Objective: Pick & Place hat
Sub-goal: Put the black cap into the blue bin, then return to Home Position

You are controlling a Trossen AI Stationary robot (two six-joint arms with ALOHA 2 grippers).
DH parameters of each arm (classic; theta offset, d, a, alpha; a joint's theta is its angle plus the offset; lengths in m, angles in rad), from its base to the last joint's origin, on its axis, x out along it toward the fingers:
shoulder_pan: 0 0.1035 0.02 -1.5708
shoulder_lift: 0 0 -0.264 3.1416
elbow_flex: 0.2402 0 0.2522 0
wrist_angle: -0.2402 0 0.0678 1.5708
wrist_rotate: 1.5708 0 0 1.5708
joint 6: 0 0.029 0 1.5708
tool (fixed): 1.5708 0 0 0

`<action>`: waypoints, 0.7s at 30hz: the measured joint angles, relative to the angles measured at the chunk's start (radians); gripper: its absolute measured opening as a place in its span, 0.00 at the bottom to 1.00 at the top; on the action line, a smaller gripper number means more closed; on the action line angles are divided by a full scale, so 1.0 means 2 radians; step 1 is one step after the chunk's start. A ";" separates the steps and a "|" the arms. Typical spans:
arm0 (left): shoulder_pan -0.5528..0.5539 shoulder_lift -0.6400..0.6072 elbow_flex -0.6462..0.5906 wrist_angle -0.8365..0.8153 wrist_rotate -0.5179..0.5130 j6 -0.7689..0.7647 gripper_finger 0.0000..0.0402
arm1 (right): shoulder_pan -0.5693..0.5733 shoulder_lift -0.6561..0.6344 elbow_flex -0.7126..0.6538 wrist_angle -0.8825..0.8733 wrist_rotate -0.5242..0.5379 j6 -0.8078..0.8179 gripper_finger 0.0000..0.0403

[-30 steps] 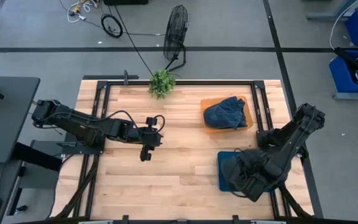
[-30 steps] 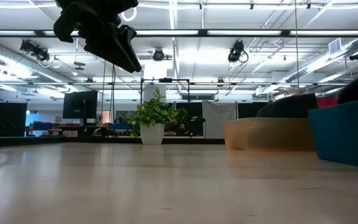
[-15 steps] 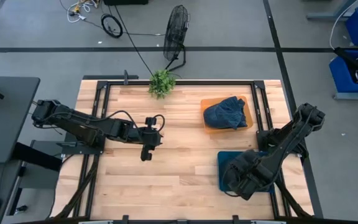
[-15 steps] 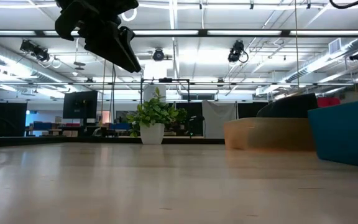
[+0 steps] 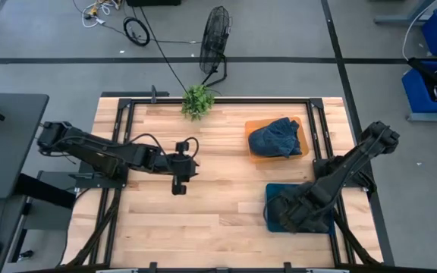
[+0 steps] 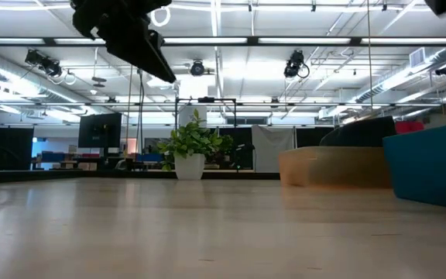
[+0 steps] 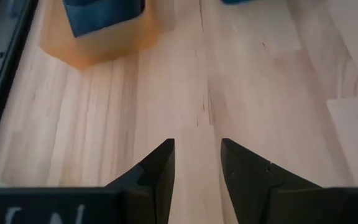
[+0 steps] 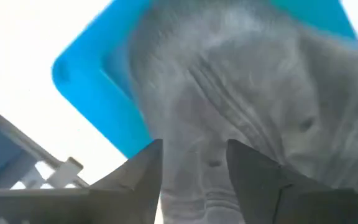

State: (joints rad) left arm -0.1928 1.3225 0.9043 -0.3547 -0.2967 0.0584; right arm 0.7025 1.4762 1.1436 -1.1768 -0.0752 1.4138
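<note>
Grey hat point(image 8: 241, 106) in blue tray point(image 5: 273, 199); right gripper point(image 8: 194, 165) fingers spread over it, left gripper point(image 7: 196, 163) spread too.

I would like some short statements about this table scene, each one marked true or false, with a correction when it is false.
1. The dark blue denim hat lies in the orange tray. True.
2. The left gripper holds the hat. False: it is open and empty above bare wood.
3. The right gripper is over the blue tray. True.
4. The small green potted plant stands in the blue tray. False: it stands at the table's far edge.
</note>
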 joint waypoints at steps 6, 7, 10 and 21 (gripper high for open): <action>0.000 -0.052 0.000 0.002 -0.108 -0.026 0.33 | -0.001 -0.031 0.081 -0.019 0.112 -0.102 0.46; 0.000 -0.066 0.000 -0.002 -0.131 -0.027 0.33 | -0.001 -0.036 0.093 -0.016 0.144 -0.131 0.45; 0.000 -0.118 0.000 -0.009 -0.176 -0.025 0.33 | 0.001 -0.053 0.120 -0.003 0.266 -0.239 0.44; -0.013 -0.366 0.000 -0.081 -0.181 -0.051 0.33 | -0.006 -0.173 0.104 0.031 0.415 -0.446 0.37</action>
State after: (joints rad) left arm -0.2184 0.5896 0.9043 -0.5169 -0.6582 -0.0441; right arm 0.6914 1.1296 1.3513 -1.1149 0.7554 0.5219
